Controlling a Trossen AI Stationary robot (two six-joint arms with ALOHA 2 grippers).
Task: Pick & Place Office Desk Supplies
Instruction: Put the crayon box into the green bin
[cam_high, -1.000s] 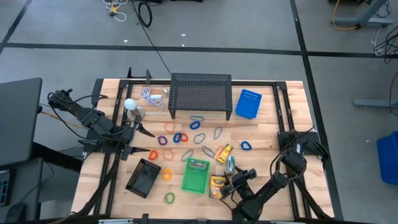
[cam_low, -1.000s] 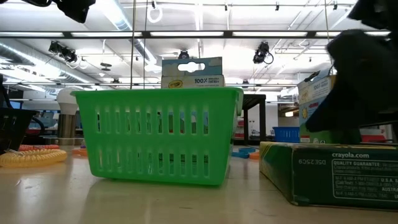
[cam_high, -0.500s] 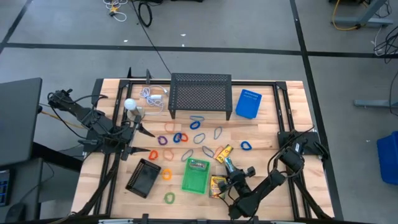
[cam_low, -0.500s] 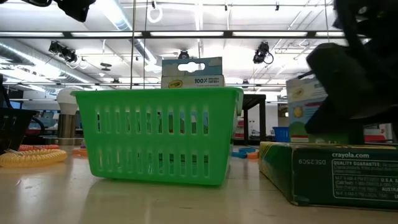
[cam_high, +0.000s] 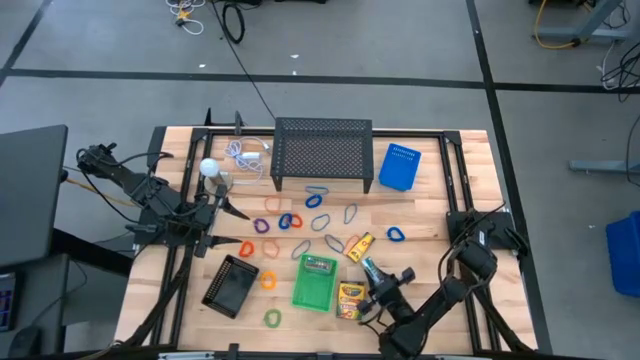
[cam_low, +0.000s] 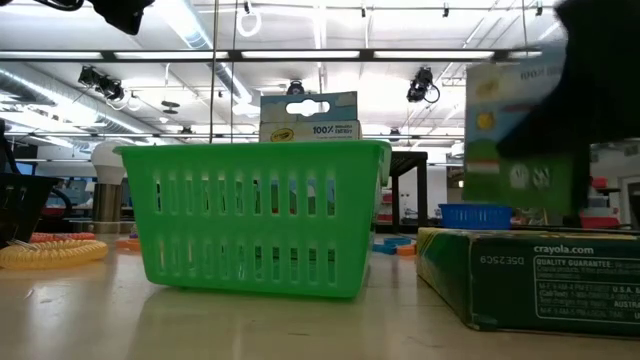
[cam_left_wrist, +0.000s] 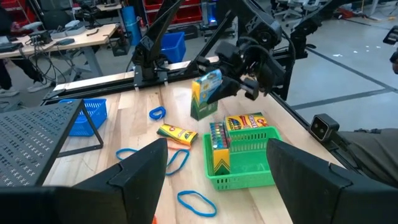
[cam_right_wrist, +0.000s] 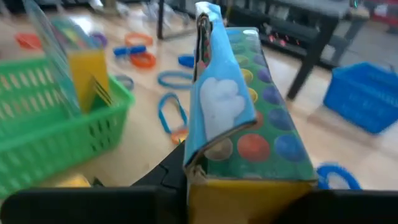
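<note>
My right gripper (cam_high: 373, 276) is shut on a crayon box (cam_left_wrist: 204, 94) with a blue, dotted face (cam_right_wrist: 244, 118), held up at the near right of the table, beside the green basket (cam_high: 314, 283). A second crayon box (cam_left_wrist: 218, 145) stands upright in that basket. A third (cam_high: 350, 300) lies flat next to the basket, and a small yellow one (cam_high: 360, 246) lies just beyond. Coloured loops (cam_high: 290, 221) are scattered mid-table. My left gripper (cam_high: 226, 206) waits open at the table's left. My right gripper pinches the crayon box between its two fingers at one narrow side (cam_left_wrist: 219, 89), about mid-height. The fingers come nearly level from the table's near right. The box (cam_low: 515, 130) stands roughly upright, slightly tilted, lifted clear above the flat-lying box (cam_low: 530, 285).
A black mesh shelf (cam_high: 322, 150) and a blue basket (cam_high: 400, 167) stand at the far edge. A lamp with a white bulb (cam_high: 208, 168) and a white cable (cam_high: 246, 155) are at the far left. A black tray (cam_high: 231, 285) sits near left of the green basket.
My right gripper has closed in on the crayon box and risen with it. The box stood low behind the flat-lying box and now hangs higher, clear of the table.
</note>
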